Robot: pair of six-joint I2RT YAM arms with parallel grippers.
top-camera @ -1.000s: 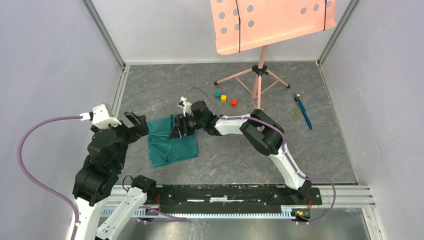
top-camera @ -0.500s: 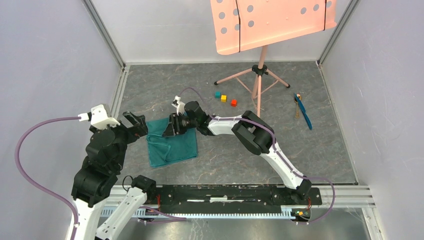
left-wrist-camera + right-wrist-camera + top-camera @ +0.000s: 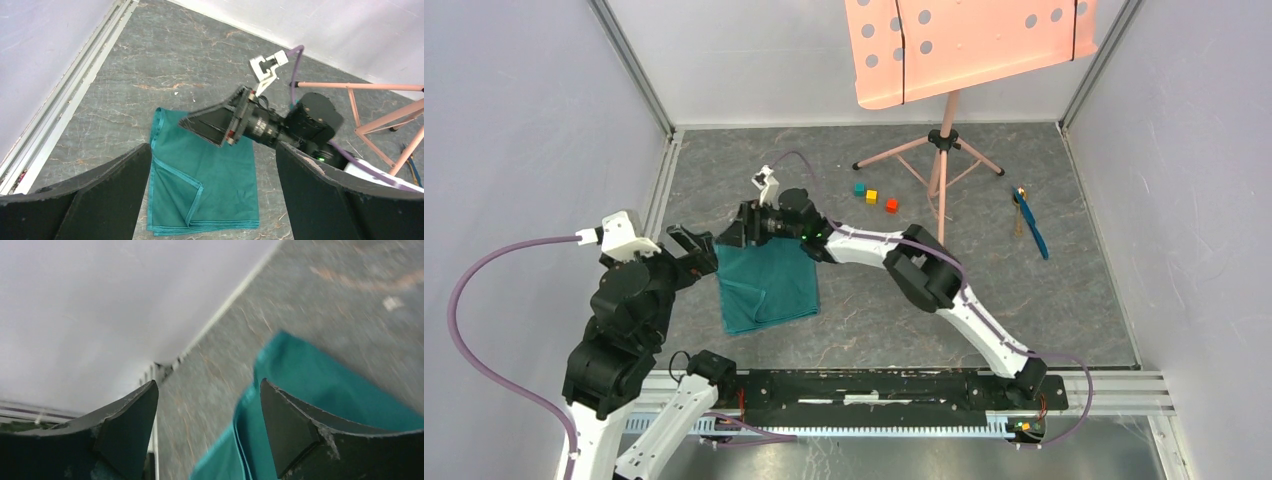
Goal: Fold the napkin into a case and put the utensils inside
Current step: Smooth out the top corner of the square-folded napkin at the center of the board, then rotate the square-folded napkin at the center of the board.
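The napkin [image 3: 769,285] lies flat as a folded rectangle, with its long axis running 12 to 6 in the top view. The right gripper [image 3: 732,230], fingers spread and empty, stands at the far-left corner, so the cloth lies toward 5 o'clock. The left gripper [image 3: 696,247], also spread, sits just beside the 9 o'clock edge. The utensils [image 3: 1028,222] lie well apart at 3 o'clock.

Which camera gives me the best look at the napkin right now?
Left wrist: the napkin is close and sharp, hems and folded flap clear, its far edge partly behind the right gripper. Top external shows it nearly whole but small. Right wrist catches only a blurred corner.
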